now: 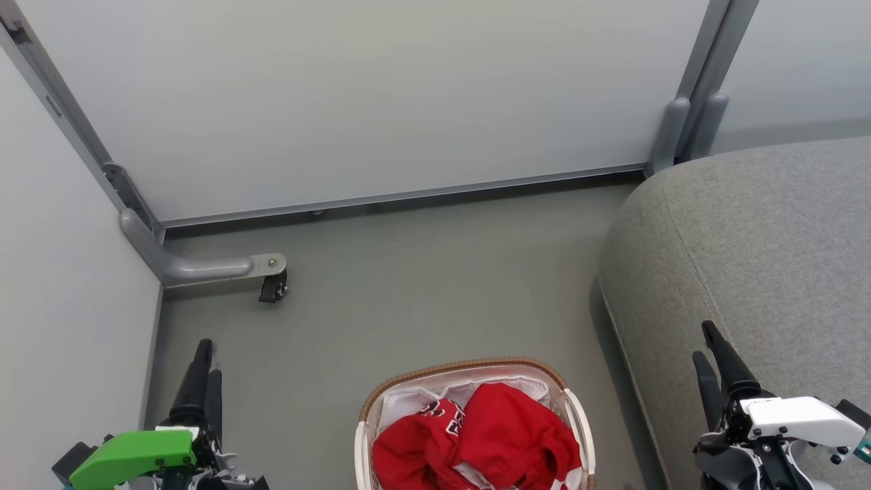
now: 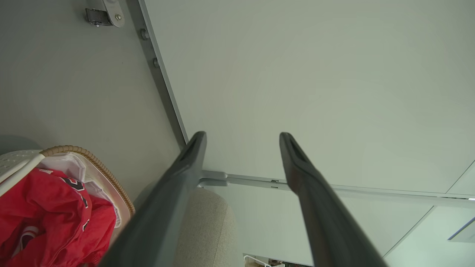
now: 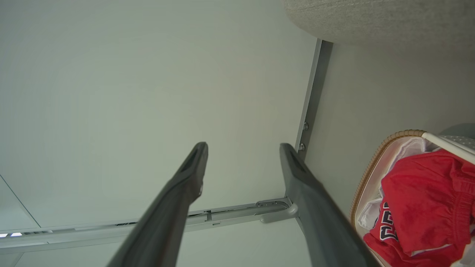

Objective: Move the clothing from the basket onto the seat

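Note:
The red clothing (image 1: 476,435) lies bunched in the white basket (image 1: 575,408) with a brown woven rim, at the bottom centre of the head view; dark block lettering shows on one garment. The clothing (image 2: 55,218) and the basket (image 2: 92,163) sit at the lower left of the left wrist view, and the clothing (image 3: 426,200) at the lower right of the right wrist view. The grey seat (image 1: 748,258) stands to the right. My left gripper (image 1: 204,354) is open, left of the basket. My right gripper (image 1: 708,344) is open over the seat's front edge.
Pale partition panels stand behind and to the left. A grey panel foot with a black caster (image 1: 272,286) juts onto the grey floor (image 1: 422,292) at the left. The floor lies between the basket and the panels.

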